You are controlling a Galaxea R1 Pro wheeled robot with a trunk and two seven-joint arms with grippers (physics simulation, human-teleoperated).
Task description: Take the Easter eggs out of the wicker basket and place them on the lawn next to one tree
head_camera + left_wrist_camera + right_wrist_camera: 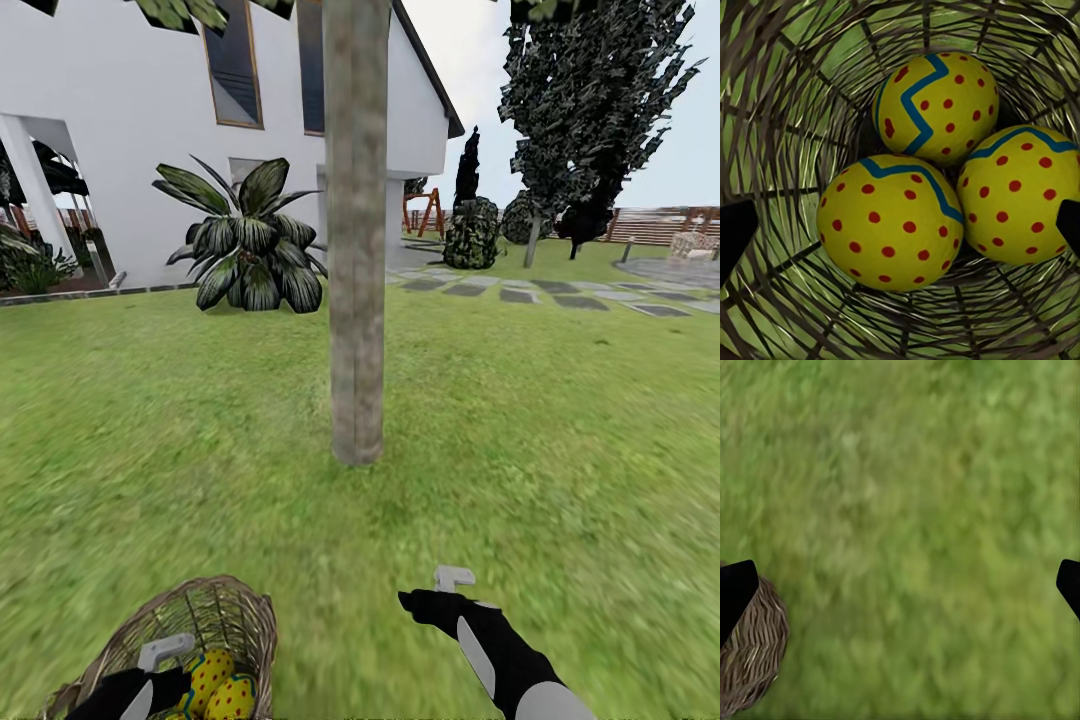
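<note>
Left wrist view: three eggs (pixel 892 221) all in the basket (pixel 787 97), touching each other, none taken out.
eggs: smooth yellow ovals, red dots, blue-green zigzag band; likely slippery, so grip across the middle.
basket: tan open weave, tapering bucket shape, grass visible through the gaps; sits on the lawn (pixel 560 420) on the near side of the tree (pixel 356 300).
left gripper (pixel 165 655): over the basket mouth, fingers spread wide either side of the eggs, holding nothing.
step: my read is first pick, not begun.
next move: lower straight between the wicker walls onto the nearest egg, close, lift clear without snagging the weave.
right gripper (pixel 440 588): beside the basket over bare grass, fingers apart, empty.
tree: straight mottled grey-brown trunk, rough look; open grass all round its base, so a drop spot is close to the basket.
beyond the tree: broad-leaved dark plant (pixel 250 240), white house (pixel 120 100), grey stepping stones (pixel 520 294).
</note>
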